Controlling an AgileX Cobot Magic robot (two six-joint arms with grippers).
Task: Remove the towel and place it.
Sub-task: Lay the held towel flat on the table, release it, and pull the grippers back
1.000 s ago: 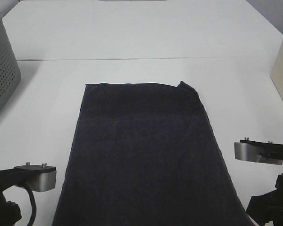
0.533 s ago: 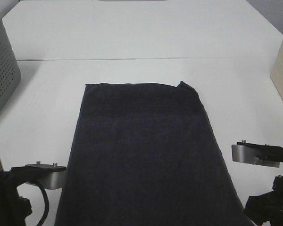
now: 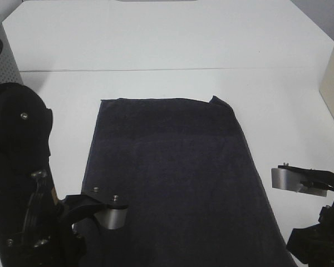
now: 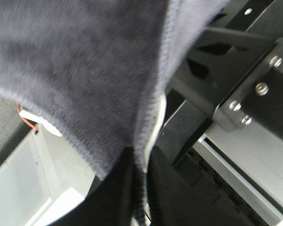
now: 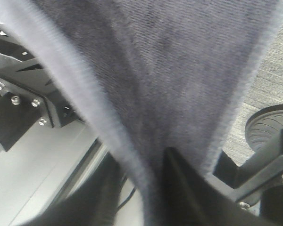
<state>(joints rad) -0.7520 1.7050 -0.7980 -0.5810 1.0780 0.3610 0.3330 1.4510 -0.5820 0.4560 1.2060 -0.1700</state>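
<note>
Exterior high view: a white desk (image 3: 156, 44) carries the dark navy towel (image 3: 172, 178), spread flat lengthwise down the middle. Its far end lies well short of the desk's back edge, and its near end runs out of frame toward the robot.

The left arm (image 3: 16, 144) rises over the towel's near left border. The right arm (image 3: 317, 245) sits low, just beside the near right border. A grey perforated basket (image 3: 8, 64) stands at the far left, close behind the left arm.

Left wrist view: the left claw (image 4: 140, 188) has its jaws close together on the towel's hem, and the cloth hangs above them.

Right wrist view: the right claw (image 5: 141, 193) has gathered cloth between jaws that stand somewhat apart. Whether they press the cloth cannot be told.

The far right corner (image 3: 217, 101) of the towel is turned up slightly.

Risks, as judged from this moment:
- **Unequal grip.** If one claw holds the towel and the other does not, a pull would skew the cloth, bunch it on one side, or let that side slide off the desk edge.
- **Left arm over the cloth.** A sideways move by the left arm could snag or wrinkle the cloth beneath it.
- **Basket.** A wide swing of the left arm could knock the basket.
- **Turned corner.** The corner could fold under if the towel is dragged.
</note>
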